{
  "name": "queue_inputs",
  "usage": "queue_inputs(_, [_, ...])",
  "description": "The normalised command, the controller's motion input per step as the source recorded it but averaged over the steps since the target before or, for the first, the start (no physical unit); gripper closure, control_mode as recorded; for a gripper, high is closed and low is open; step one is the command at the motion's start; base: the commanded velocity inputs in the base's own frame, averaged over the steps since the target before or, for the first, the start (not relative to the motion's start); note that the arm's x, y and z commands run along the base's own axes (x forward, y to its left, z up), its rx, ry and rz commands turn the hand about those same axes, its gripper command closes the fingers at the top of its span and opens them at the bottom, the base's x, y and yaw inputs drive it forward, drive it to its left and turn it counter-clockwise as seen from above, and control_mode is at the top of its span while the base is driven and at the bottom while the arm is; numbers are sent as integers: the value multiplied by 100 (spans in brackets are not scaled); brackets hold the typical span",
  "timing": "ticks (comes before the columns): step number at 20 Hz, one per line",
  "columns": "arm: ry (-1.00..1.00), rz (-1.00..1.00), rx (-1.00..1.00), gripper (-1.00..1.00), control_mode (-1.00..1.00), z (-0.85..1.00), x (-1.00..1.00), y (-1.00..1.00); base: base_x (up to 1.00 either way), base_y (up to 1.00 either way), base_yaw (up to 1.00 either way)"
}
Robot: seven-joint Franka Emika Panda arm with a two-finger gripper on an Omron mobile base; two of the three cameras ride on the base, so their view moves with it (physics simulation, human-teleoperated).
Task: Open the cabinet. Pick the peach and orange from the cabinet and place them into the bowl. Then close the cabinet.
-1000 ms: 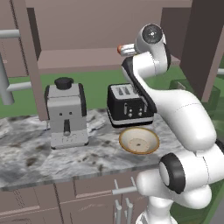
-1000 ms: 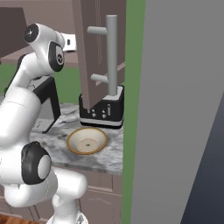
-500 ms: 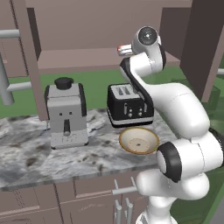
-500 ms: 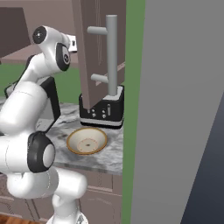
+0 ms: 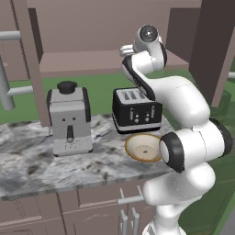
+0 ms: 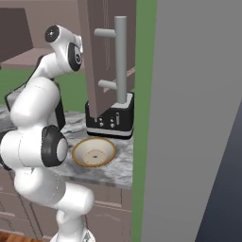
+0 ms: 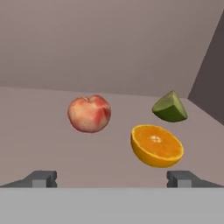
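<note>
Arm swung forward, peach (image 7: 89, 113) ahead of gripper (image 7: 112, 178)

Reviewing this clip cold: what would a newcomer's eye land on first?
In the hand view, three fruits on the open mauve-brown wall cabinet's shelf: a reddish-pink peach on the left, a cut bright orange nearer on the right, a dark green pointed wedge behind it. The open two-finger gripper faces them. Below, the tan-rimmed cream bowl sits empty before the black toaster.
</note>
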Motion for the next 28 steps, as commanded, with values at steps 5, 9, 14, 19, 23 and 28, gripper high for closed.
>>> queue_inputs(5, [6,-1,3,-100,-100,-3,43,14,0,0,0])
queue_inputs(9, [1,0,0,-100,-100,-6,24,8,0,0,0])
queue_inputs(14, [0,0,0,-100,-100,-1,0,0,0,0,0])
queue_inputs(19, [0,0,0,-100,-100,-21,0,0,0,0,0])
queue_inputs(23, [0,0,0,-100,-100,-19,5,0,0,0,0])
queue_inputs(28, [0,0,0,-100,-100,-6,20,0,0,0,0])
